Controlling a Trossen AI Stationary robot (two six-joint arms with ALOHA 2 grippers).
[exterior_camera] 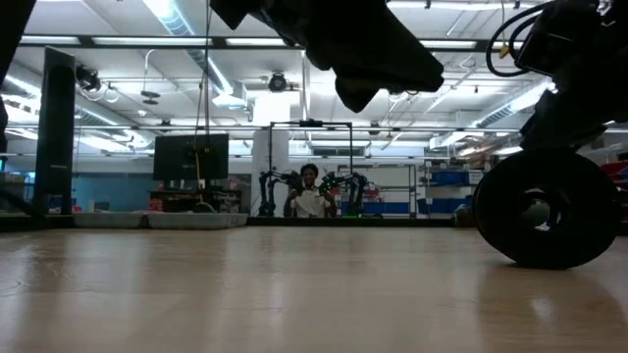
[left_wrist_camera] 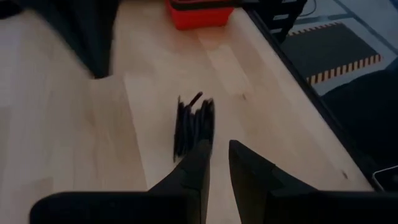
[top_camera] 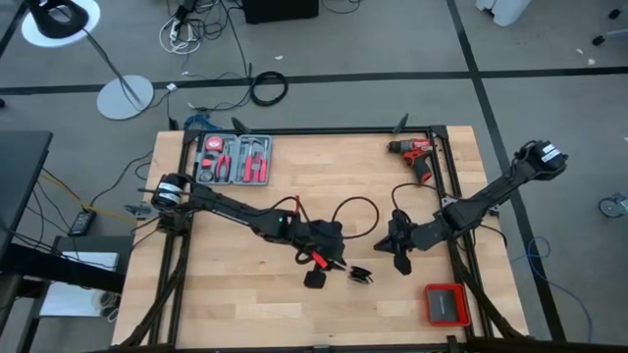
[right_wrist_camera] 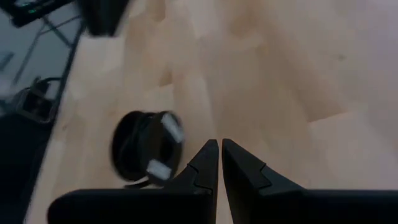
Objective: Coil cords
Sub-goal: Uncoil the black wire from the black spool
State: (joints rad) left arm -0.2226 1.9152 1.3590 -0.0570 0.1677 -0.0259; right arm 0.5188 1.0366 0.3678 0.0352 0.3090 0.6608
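Note:
A thin black cable of my left arm runs in a loose loop above the wooden table between my two arms. Nearer the front edge a small black coiled bundle (top_camera: 361, 275) with pale tags rests on the table. It also shows ahead of each gripper's fingers: the bundle (left_wrist_camera: 194, 124) in the left wrist view and the bundle (right_wrist_camera: 144, 150) in the right wrist view. My left gripper (left_wrist_camera: 219, 146) hovers just short of it, its fingers a narrow gap apart with nothing between them. My right gripper (right_wrist_camera: 219, 143) is shut, beside the coil and above bare wood.
A red drill (top_camera: 416, 155) and an open tool case (top_camera: 234, 159) sit at the far edge. A red box (top_camera: 446, 304) is at the near right corner. A person (exterior_camera: 310, 196) is in the room behind.

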